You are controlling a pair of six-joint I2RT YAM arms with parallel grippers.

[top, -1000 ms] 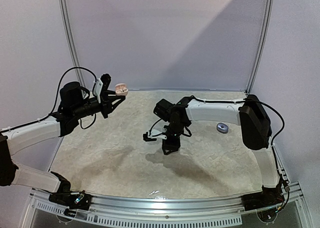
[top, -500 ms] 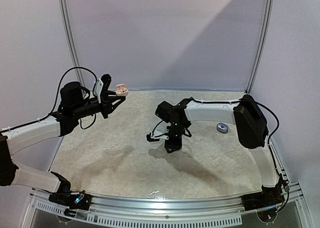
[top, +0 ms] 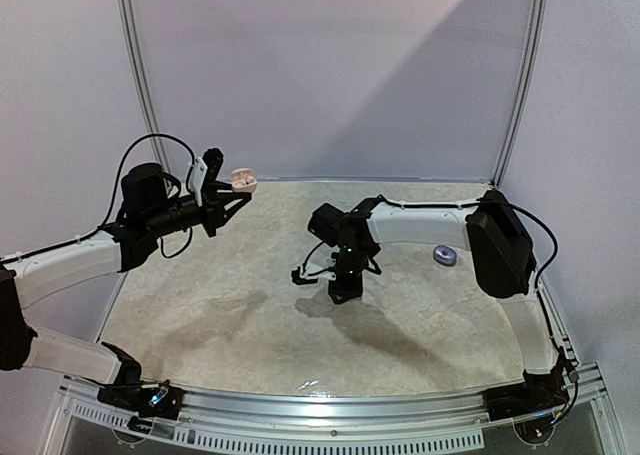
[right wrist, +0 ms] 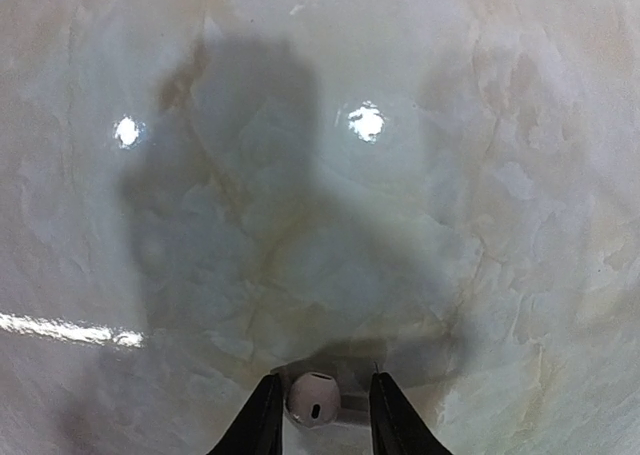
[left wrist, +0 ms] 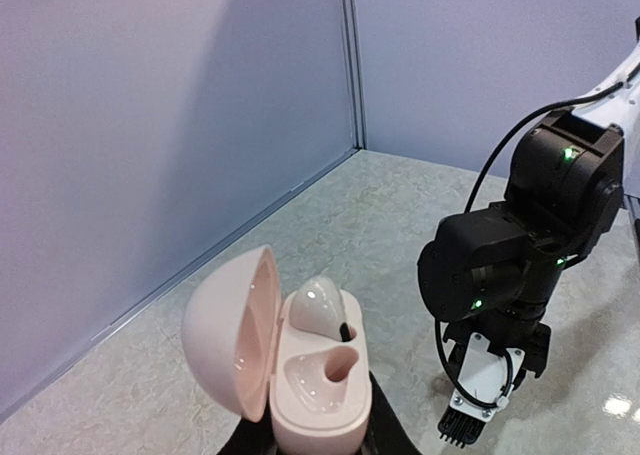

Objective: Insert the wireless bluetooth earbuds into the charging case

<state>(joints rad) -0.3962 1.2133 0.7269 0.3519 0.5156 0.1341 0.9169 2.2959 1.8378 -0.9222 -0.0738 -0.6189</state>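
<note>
Right claw [right wrist: 324, 377]: pointing straight down, close over the table [right wrist: 470, 155]. Jaws narrow, not closed. One earbud [right wrist: 313, 397] sits between them, with table showing between the bud and the jaw on its right side. I can't tell whether the other jaw touches it.

The bud: pale, glossy, rounded, with a small dark slot facing up. I'd judge it very light, hard-shelled and slippery, so it is likely to squirt out or roll if pinched off-centre. Best hold is across its widest part with a gentle squeeze. It is small, so there is little room for error.

Left claw [left wrist: 315, 443]: raised well above the table at the far left, clamped on the base of the charging case [left wrist: 300, 395]. The case is pink, smooth plastic, with its lid hinged open to the left. A second bud [left wrist: 318, 305] is already seated in the far socket. The near socket [left wrist: 330, 367] is empty, and I take that as the target. The fit looks snug and shaped, so the bud's orientation will matter.

Further out: a blue-grey oval thing [top: 444, 255] lies on the table to the right, well apart from both claws.

Writing: no brand, label or lettering readable on the case, the buds or the oval thing.
</note>
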